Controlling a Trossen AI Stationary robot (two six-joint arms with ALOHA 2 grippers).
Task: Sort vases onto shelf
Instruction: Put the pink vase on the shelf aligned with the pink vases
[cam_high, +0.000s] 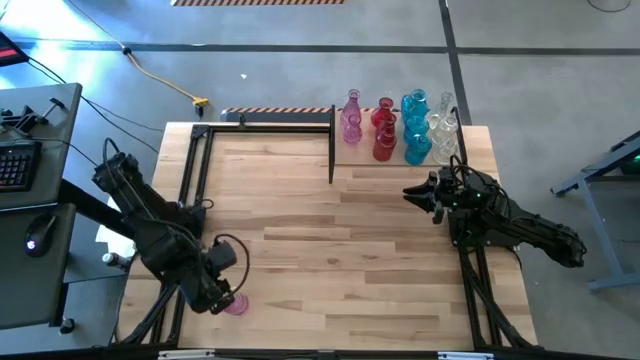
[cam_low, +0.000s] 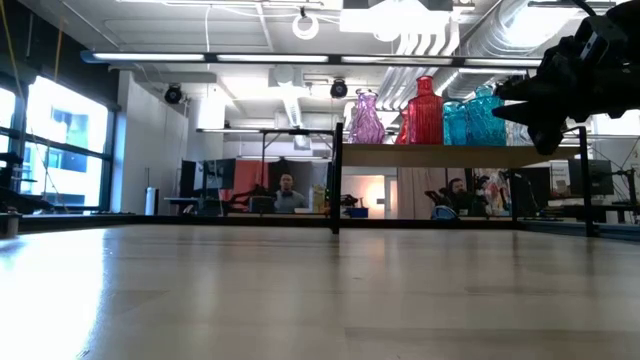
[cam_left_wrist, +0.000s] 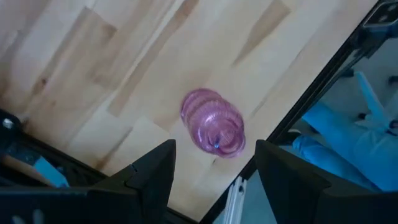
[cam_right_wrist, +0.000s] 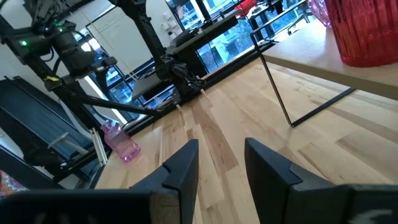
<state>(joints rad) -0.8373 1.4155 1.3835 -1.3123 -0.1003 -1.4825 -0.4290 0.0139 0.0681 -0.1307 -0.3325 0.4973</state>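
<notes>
In the high view the left gripper (cam_high: 222, 293) covers part of the pink vase (cam_high: 236, 304), so whether its fingers touch the glass cannot be told. The clear vases (cam_high: 444, 128) on the shelf (cam_high: 480, 150) overlap and cannot be counted. In the right wrist view the red vase (cam_right_wrist: 360, 31) is cut off by the picture's edge.

The dark left arm stretches toward the near left, its two-finger left gripper (cam_high: 228, 297) pointing down with fingers (cam_left_wrist: 152, 174) half open, holding nothing. The dark right arm lies folded, its right gripper (cam_high: 420, 196) raised, fingers (cam_right_wrist: 183, 168) narrowly parted, empty.
</notes>
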